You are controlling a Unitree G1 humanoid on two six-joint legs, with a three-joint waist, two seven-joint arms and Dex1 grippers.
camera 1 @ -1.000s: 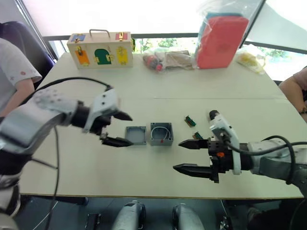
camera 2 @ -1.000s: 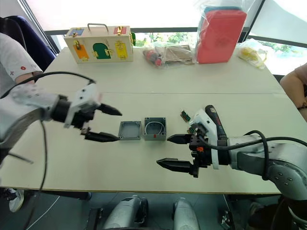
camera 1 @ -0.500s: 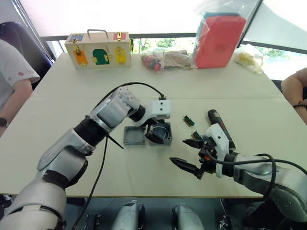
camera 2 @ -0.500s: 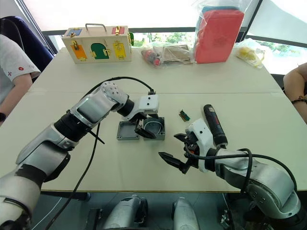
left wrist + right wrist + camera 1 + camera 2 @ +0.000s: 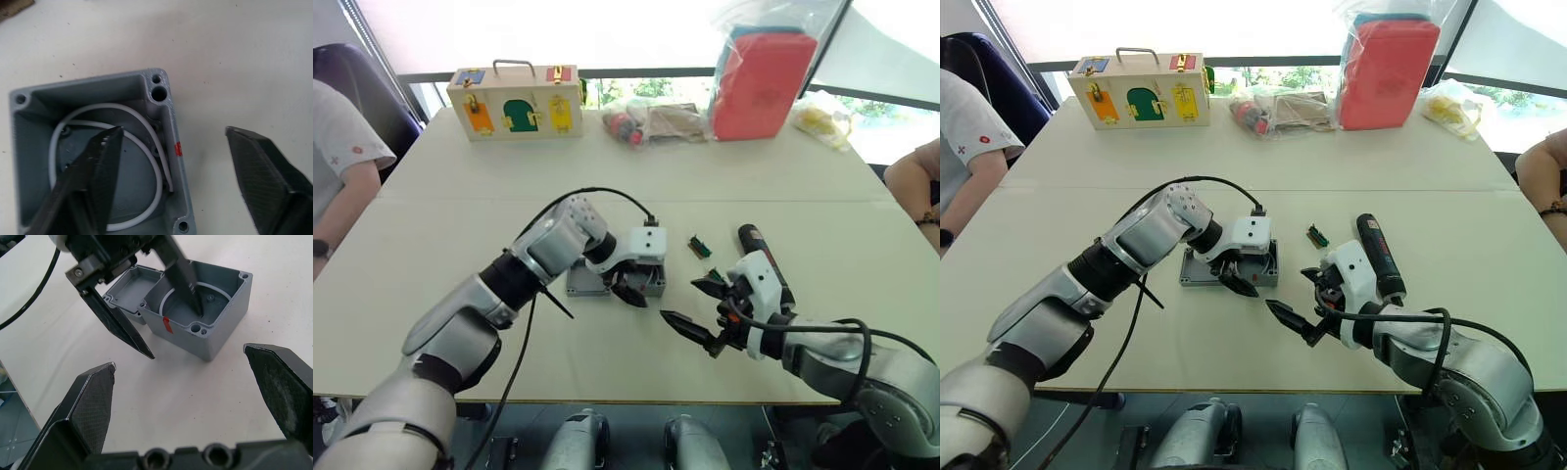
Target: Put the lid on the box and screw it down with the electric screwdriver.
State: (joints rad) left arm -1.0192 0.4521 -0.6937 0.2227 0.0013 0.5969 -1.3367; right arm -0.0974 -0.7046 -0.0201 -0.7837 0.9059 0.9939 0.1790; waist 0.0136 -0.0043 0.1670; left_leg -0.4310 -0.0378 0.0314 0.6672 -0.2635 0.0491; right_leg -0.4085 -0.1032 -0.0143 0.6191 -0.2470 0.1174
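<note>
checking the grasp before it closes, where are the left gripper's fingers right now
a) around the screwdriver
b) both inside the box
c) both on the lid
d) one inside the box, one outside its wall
d: the left gripper is open and straddles a wall of the box, one finger over the wire loop, the other outside.

The two head views look forward and down from above the table (image 5: 431, 294), offset slightly sideways from each other, and cover the same whole work area. The left wrist view looks close and almost straight down into the box (image 5: 98, 161). The right wrist view looks low across the table at that same box from near by.
</note>
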